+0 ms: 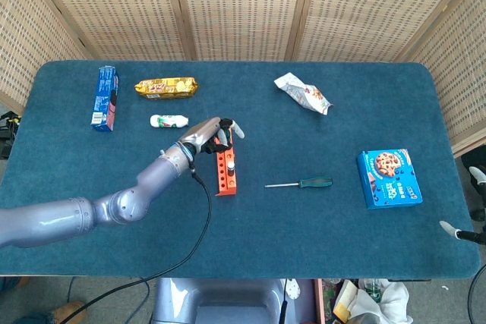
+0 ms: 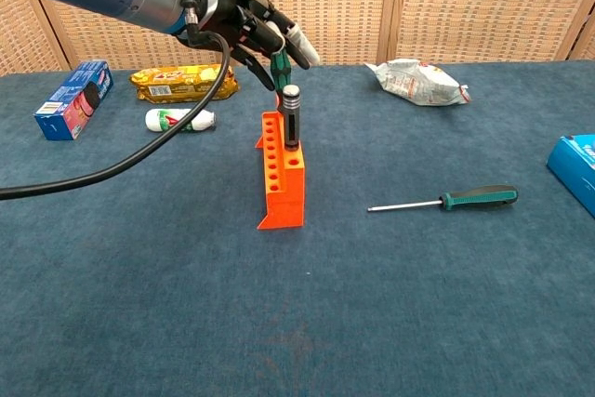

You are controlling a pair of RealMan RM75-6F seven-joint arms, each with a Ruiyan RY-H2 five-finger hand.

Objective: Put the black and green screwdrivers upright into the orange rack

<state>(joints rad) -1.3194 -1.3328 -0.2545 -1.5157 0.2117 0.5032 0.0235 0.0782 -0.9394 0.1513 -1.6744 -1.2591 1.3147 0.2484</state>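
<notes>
The orange rack (image 2: pixel 282 183) (image 1: pixel 225 176) stands left of the table's middle. A black screwdriver (image 2: pixel 292 118) with a silver cap (image 1: pixel 230 165) stands upright in it. My left hand (image 2: pixel 246 25) (image 1: pixel 209 133) hovers over the rack's far end, just behind that cap. Its fingers are curled around a short green handle (image 2: pixel 277 62), and what lies below the handle is hidden. Another green-handled screwdriver (image 2: pixel 479 197) (image 1: pixel 313 183) lies flat to the right of the rack. Only pale fingertips of my right hand (image 1: pixel 459 231) show at the right edge of the head view.
A blue biscuit box (image 1: pixel 106 98), a yellow snack pack (image 1: pixel 165 86) and a small white bottle (image 1: pixel 168 121) lie behind and left of the rack. A crumpled white bag (image 1: pixel 304 93) is at the back. A blue cookie box (image 1: pixel 388 177) sits far right.
</notes>
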